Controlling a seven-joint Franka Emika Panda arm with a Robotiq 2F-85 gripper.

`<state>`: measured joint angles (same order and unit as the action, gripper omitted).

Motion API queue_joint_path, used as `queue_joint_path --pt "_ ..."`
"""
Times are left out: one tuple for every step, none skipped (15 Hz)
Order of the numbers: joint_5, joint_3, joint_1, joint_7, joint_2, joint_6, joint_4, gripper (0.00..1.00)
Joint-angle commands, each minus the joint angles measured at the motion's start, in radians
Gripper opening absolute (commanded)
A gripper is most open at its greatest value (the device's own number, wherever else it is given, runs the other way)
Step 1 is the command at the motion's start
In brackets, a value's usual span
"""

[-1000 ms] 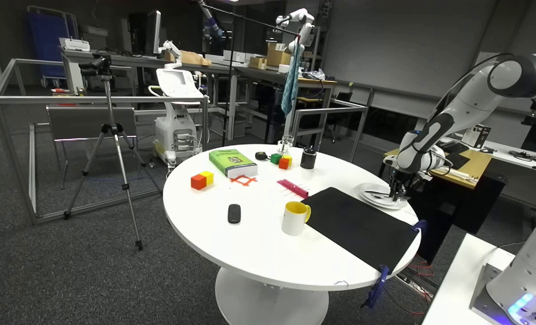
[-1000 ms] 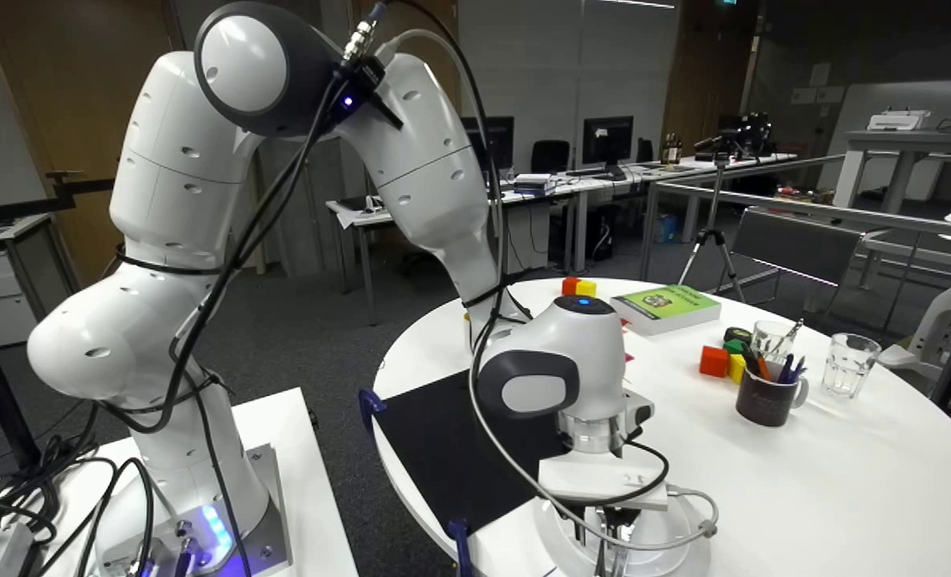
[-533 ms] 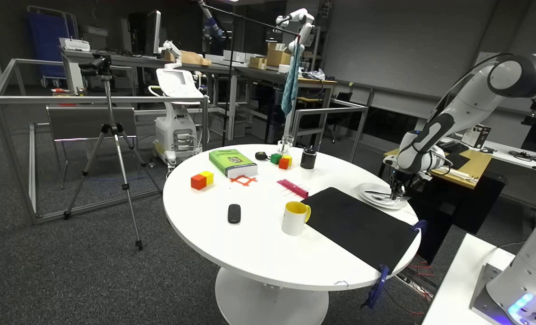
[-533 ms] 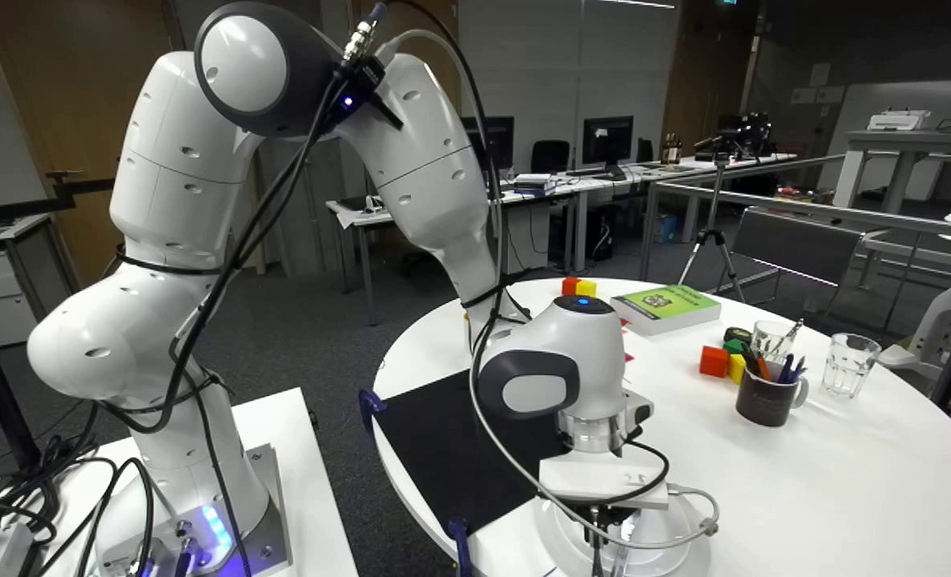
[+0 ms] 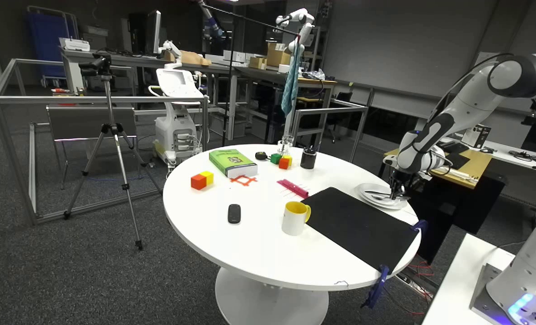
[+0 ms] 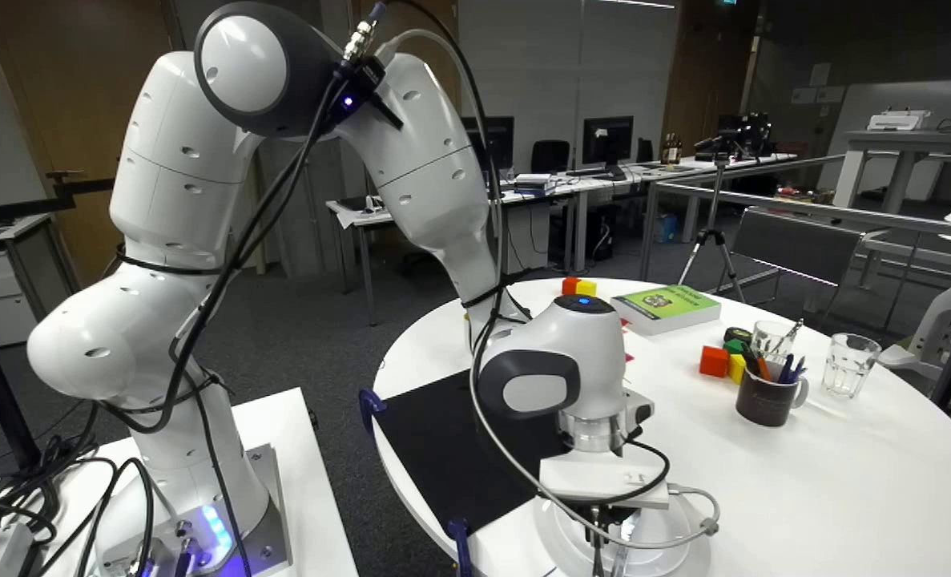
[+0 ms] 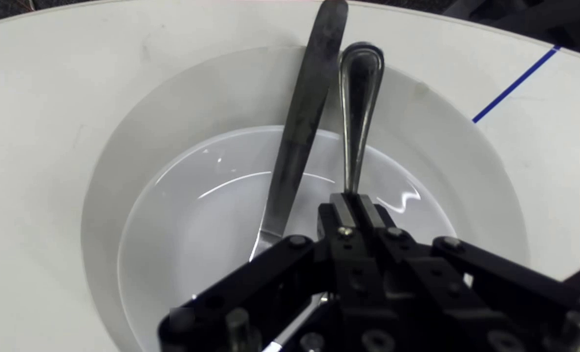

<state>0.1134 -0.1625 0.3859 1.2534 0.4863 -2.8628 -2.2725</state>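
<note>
In the wrist view my gripper point(image 7: 352, 210) is closed around the narrow part of a silver utensil handle point(image 7: 361, 83). The utensil's head is hidden behind the fingers, so I cannot tell if it is a fork or a spoon. A silver knife point(image 7: 297, 132) lies beside it, to its left, across the white plate point(image 7: 109, 181) and over its rim. A thin shiny strip point(image 7: 294, 325) shows below the fingers, partly hidden. In both exterior views the gripper point(image 5: 396, 194) point(image 6: 599, 521) points down low over the plate point(image 5: 367, 190) near the table's edge.
A black mat point(image 5: 358, 225) lies beside the plate, held by blue clamps point(image 5: 377, 289). A white-yellow mug point(image 5: 293, 221), black remote-like object point(image 5: 234, 213), pink object point(image 5: 293, 188), green book point(image 5: 232, 163) and coloured blocks point(image 5: 198, 181) are on the table. A dark pen mug point(image 6: 766, 401) and glasses point(image 6: 850, 365) stand farther off.
Since one second ago the gripper's fingers have come together around the utensil handle. The arm has kept nearly the same place; little differs from half a second ago.
</note>
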Motion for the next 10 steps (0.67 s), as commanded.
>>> queue_joint_path --pt "-0.003 0.036 0.045 0.000 -0.019 -0.005 0.008 0.02" --pt "-0.006 0.043 0.052 0.004 -0.019 -0.005 0.010 0.02" --pt "-0.011 0.050 0.060 0.007 -0.023 -0.001 0.012 0.02" --pt "-0.016 0.058 0.069 0.010 -0.026 0.003 0.014 0.02" --pt "-0.024 0.068 0.079 0.014 -0.031 0.006 0.015 0.02" --pt "-0.033 0.079 0.091 0.018 -0.038 0.011 0.015 0.02" --pt "-0.040 0.090 0.101 0.022 -0.044 0.015 0.015 0.02" --pt "-0.048 0.101 0.110 0.024 -0.053 0.019 0.012 0.02" --pt "-0.054 0.110 0.117 0.027 -0.060 0.017 0.008 0.02" --pt "-0.060 0.120 0.124 0.029 -0.070 0.020 0.004 0.02"
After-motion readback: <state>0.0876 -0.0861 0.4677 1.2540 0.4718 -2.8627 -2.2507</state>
